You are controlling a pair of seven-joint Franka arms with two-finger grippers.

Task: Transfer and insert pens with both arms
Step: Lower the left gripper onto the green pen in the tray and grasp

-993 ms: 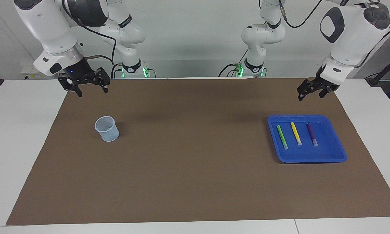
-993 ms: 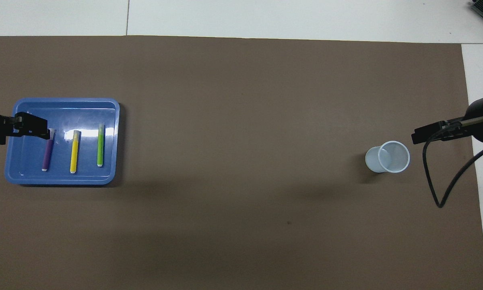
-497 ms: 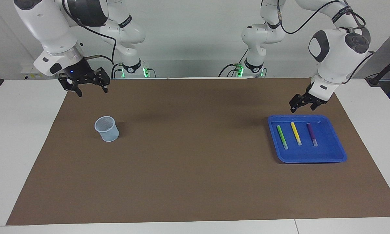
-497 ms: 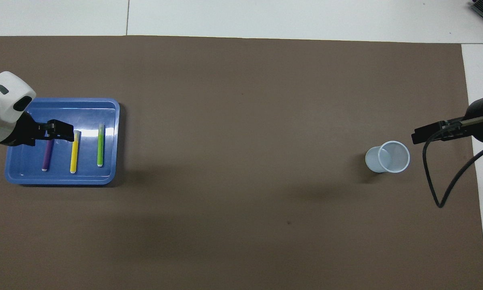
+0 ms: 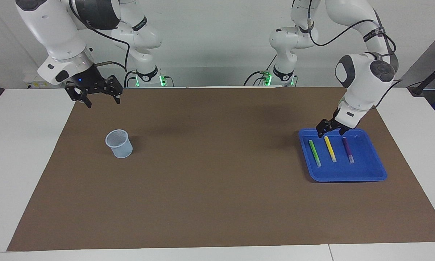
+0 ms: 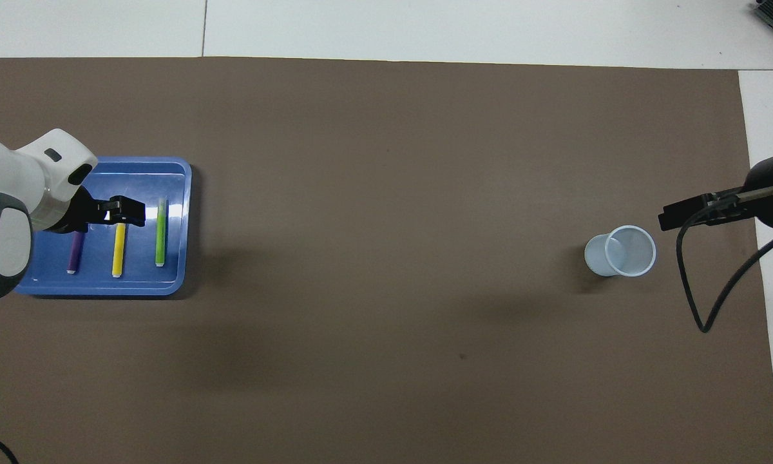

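Observation:
Three pens lie side by side in a blue tray (image 5: 348, 178) (image 6: 103, 162) at the left arm's end of the table: green (image 5: 315, 153) (image 6: 160, 235), yellow (image 5: 330, 149) (image 6: 118, 252) and purple (image 5: 347, 149) (image 6: 75, 252). My left gripper (image 5: 324, 132) (image 6: 126, 213) hangs open over the tray, above the yellow pen, touching nothing. In the overhead view it covers one end of that pen. A pale mesh cup (image 5: 119, 144) (image 6: 620, 251) stands at the right arm's end. My right gripper (image 5: 96, 97) (image 6: 677, 217) waits open and empty in the air beside the cup.
A brown mat (image 5: 217, 188) covers most of the white table (image 5: 25, 152). The two arms' own white bases with green lights (image 5: 146, 78) (image 5: 281, 76) stand at the robots' edge. A black cable (image 6: 702, 303) loops down from the right arm over the mat's end.
The left arm has come down and swung inward, from higher over the tray to over the yellow pen. The right arm, the pens and the cup have not moved.

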